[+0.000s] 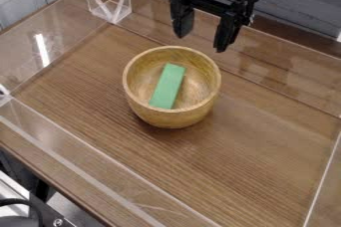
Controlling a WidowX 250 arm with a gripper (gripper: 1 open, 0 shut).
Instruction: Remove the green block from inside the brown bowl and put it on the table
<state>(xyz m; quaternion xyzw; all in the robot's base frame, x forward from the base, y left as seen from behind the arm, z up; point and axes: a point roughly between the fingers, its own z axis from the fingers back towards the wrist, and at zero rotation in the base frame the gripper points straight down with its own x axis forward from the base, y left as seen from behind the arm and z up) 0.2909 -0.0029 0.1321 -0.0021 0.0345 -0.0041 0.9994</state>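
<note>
The green block [168,86] lies flat inside the brown bowl [139,100], slanting from near left to far right across its floor. The light tan bowl stands near the middle of the table [266,141]. My black gripper [205,31] hangs above and behind the bowl, a little to its right, pointing down. Its fingers [228,32] stand apart and open, with nothing between them. It touches neither the bowl nor the block.
Clear plastic walls [54,42] run along the table's edges. A small clear triangular stand [110,5] sits at the back left corner. Bare wood-grain tabletop surrounds the bowl on every side.
</note>
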